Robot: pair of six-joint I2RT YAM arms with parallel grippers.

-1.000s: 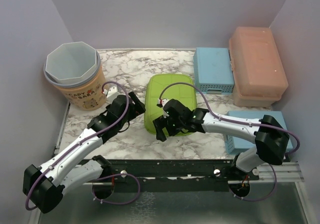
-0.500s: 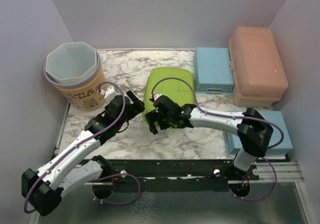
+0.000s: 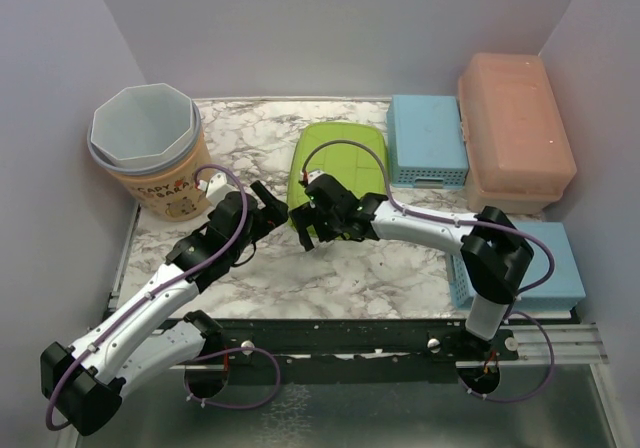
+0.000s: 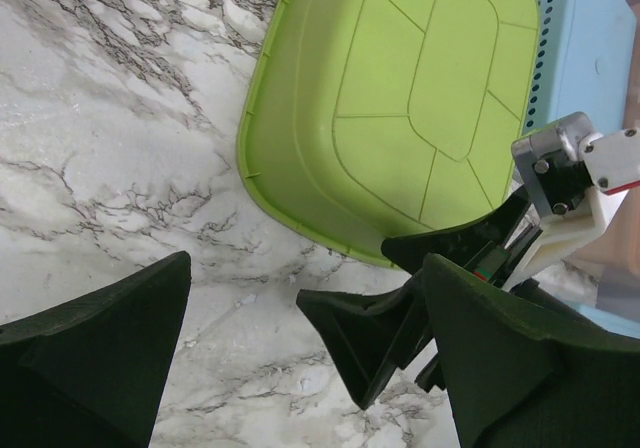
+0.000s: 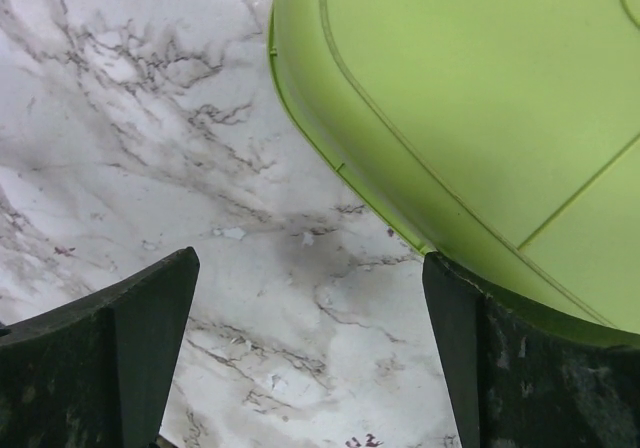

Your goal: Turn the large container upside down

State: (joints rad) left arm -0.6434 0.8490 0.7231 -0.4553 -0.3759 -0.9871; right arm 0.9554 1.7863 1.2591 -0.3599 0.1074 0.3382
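Observation:
The large container [image 3: 342, 153], lime green, lies at mid-table with its panelled underside facing up [image 4: 400, 98]. My right gripper [image 3: 312, 230] stands open at its near left corner. In the right wrist view, the right gripper [image 5: 310, 268] has one fingertip [image 5: 445, 288] against the container's rim [image 5: 400, 218] and bare marble between the fingers. My left gripper [image 3: 265, 204] is open just left of the container, holding nothing. The left wrist view shows the left gripper [image 4: 308, 263] facing the container's near edge, with the right gripper's dark finger [image 4: 370, 338] crossing in front.
A round tub [image 3: 150, 153] with a beige label stands at the back left. A blue basket [image 3: 427, 138] and a salmon box [image 3: 515, 128] sit at the back right. Another blue basket [image 3: 545, 268] is near the right arm. Purple walls enclose the marble table [image 3: 250, 138].
The green container has slid away from the arms toward the back. My right gripper has moved back with it, staying at its near left corner, and opened slightly wider. The left gripper stayed about where it was.

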